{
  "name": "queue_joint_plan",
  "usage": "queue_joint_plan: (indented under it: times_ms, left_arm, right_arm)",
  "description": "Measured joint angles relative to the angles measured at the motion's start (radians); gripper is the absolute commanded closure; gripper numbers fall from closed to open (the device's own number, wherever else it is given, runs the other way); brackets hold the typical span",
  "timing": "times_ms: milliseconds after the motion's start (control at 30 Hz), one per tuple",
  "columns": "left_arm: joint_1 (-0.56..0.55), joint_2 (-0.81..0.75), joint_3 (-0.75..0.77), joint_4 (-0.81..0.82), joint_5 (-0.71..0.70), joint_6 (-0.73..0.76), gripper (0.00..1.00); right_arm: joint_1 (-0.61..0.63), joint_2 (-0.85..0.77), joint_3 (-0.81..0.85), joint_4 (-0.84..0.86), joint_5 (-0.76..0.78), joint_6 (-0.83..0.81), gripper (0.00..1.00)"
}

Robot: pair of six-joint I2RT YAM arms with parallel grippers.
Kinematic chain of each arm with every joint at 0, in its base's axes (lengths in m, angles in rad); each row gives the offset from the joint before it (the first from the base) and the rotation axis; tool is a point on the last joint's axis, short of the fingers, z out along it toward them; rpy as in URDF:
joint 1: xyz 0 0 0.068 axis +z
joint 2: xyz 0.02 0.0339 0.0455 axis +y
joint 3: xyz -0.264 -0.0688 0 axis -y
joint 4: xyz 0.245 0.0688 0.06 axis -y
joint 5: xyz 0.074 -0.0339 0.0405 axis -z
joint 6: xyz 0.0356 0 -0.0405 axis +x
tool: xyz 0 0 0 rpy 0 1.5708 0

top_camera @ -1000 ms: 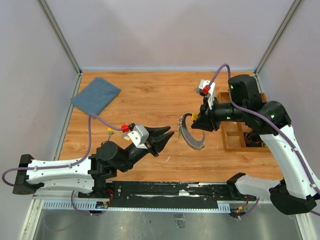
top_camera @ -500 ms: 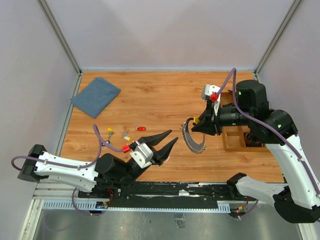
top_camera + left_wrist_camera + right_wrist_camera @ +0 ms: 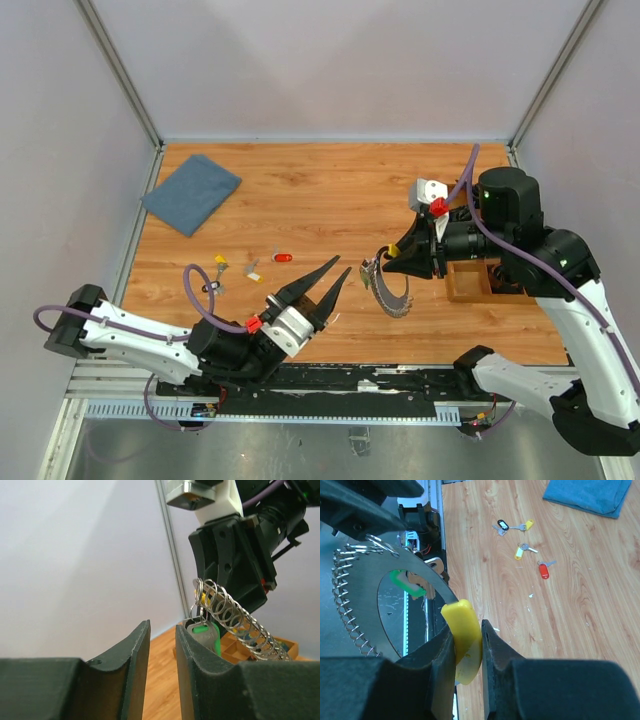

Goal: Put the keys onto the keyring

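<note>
Right wrist alone: we are seeing the right gripper (image 3: 468, 645) pinching the yellow tag (image 3: 462, 617) of the keyring (image 3: 415, 562). Overhead: the left gripper (image 3: 343, 265) is gaping empty near the picture's centre.

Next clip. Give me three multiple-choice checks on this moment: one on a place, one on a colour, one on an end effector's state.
1. Where on the table does the blue cloth lie?
A) far-left corner
B) near-right corner
C) centre

2. What colour is the tag on the keyring that the right end effector clamps?
A) green
B) yellow
C) red

3. How does the left end effector stand?
A) open, nothing between its fingers
B) shut on nothing
C) shut on the blue cloth

Answers:
1 A: the top view shows the cloth by the far-left corner.
2 B: the right wrist view shows the yellow tag pinched between the fingers.
3 A: its fingers are spread apart and hold nothing.
</note>
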Motion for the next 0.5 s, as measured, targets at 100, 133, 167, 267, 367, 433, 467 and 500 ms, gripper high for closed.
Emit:
queue_joint_plan:
  times_ms: [100, 133, 167, 267, 367, 433, 467, 500]
  left_arm:
    - [-0.014, 0.002, 0.015, 0.023, 0.003, 0.034, 0.70]
    - [-0.023, 0.005, 0.019, 0.033, 0.003, 0.048, 0.70]
    - [-0.034, 0.009, 0.022, 0.045, 0.004, 0.061, 0.70]
    - [-0.067, 0.032, 0.029, 0.077, 0.003, 0.103, 0.70]
    - [-0.094, 0.065, 0.032, 0.105, 0.003, 0.145, 0.70]
    - [-0.101, 0.087, 0.032, 0.119, 0.003, 0.168, 0.70]
    - [-0.104, 0.097, 0.032, 0.126, 0.003, 0.179, 0.70]
    - [-0.105, 0.105, 0.032, 0.130, 0.002, 0.185, 0.70]
  right_arm:
    - [0.000, -0.008, -0.009, 0.013, -0.008, 0.000, 0.99]
    - [0.000, -0.009, -0.010, 0.017, -0.011, 0.000, 0.99]
    - [0.000, -0.010, -0.010, 0.018, -0.012, 0.000, 1.00]
    - [0.000, -0.011, -0.012, 0.021, -0.014, 0.000, 0.99]
    - [0.000, -0.011, -0.012, 0.027, -0.015, 0.000, 0.99]
    - [0.000, -0.012, -0.012, 0.033, -0.017, 0.000, 1.00]
    - [0.000, -0.012, -0.012, 0.034, -0.020, 0.000, 0.99]
    - [0.000, -0.012, -0.012, 0.035, -0.023, 0.000, 0.99]
